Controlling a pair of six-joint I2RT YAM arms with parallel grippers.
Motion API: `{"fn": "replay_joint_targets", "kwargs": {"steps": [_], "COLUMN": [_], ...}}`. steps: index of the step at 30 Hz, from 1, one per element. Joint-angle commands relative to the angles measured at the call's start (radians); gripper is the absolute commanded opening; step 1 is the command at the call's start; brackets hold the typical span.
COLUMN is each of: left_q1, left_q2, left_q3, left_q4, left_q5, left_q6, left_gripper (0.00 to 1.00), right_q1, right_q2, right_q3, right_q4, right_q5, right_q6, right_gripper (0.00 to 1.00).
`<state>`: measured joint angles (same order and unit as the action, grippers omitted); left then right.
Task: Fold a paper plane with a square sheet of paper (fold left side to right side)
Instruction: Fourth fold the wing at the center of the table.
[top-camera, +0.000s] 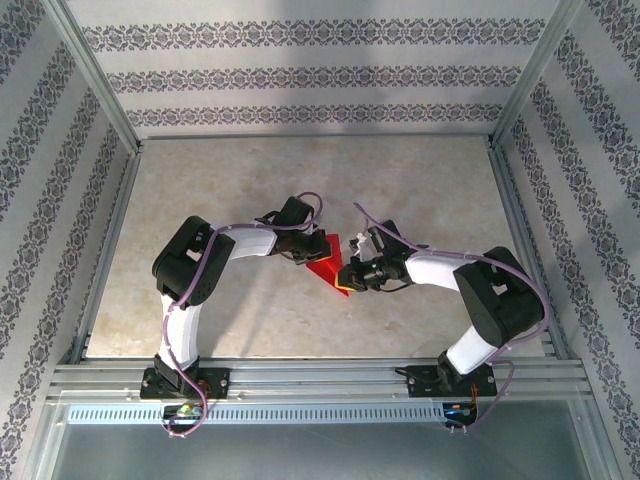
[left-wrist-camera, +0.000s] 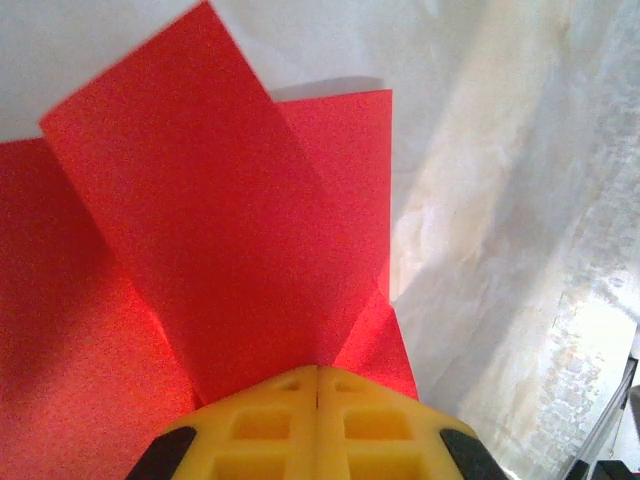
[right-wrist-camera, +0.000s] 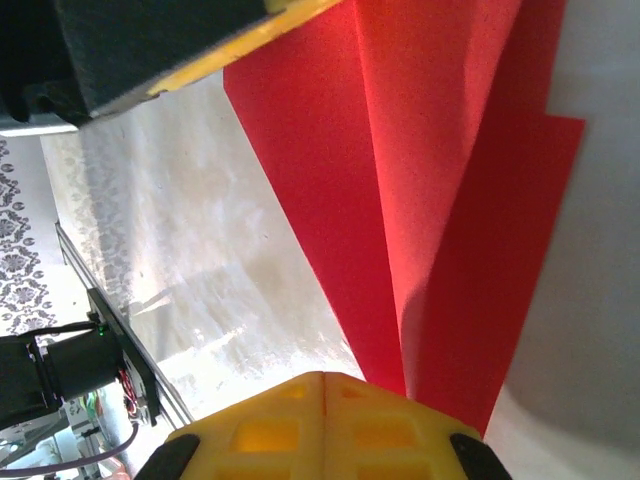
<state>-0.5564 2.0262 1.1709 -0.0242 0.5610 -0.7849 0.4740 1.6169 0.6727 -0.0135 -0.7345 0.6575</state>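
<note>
Patterned walls (top-camera: 300, 80) are boxing in a pale marbled table (top-camera: 300, 180), with an aluminium rail (top-camera: 320, 375) running along the near edge. Both arms are meeting mid-table on the paper (top-camera: 325, 264), which is sitting between the two grippers. Left gripper (left-wrist-camera: 318, 385) is pinching it, fingers together, with red layers fanning out straight ahead of the tips and one flap standing up toward the camera. Right gripper (right-wrist-camera: 325, 385) is clamping it too, fingers together; creases are converging at its tips and the long axis is running straight away from it toward the left gripper. Each is holding an opposite end, so neither arm is nearer. Paper is looking lifted and shadowing the table; can't tell if any edge is touching. Judging the fold partly made: next move is hinging on swinging the left-held side across to the right without slipping or tearing the thin sheet.
</note>
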Motion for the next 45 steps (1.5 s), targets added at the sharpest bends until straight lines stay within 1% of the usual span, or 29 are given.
{"fn": "replay_joint_targets", "kwargs": {"steps": [1, 9, 30, 45], "left_q1": [-0.007, -0.007, -0.005, -0.005], "left_q2": [0.025, 0.026, 0.028, 0.029], "left_q3": [-0.024, -0.022, -0.021, -0.019], "left_q4": [-0.097, -0.100, -0.108, -0.114], "left_q5": [-0.063, -0.065, -0.068, -0.072], "left_q6": [0.026, 0.027, 0.030, 0.033], "left_gripper": [0.00, 0.00, 0.00, 0.00], "right_q1": [0.008, 0.009, 0.008, 0.008], "right_q2": [0.023, 0.033, 0.006, 0.012], "right_q3": [-0.026, -0.044, -0.064, -0.078], "right_q4": [0.038, 0.052, 0.024, 0.022], "right_q5": [-0.011, -0.016, 0.032, 0.041], "right_q6": [0.014, 0.016, 0.005, 0.007], "right_gripper": [0.00, 0.00, 0.00, 0.00]}}
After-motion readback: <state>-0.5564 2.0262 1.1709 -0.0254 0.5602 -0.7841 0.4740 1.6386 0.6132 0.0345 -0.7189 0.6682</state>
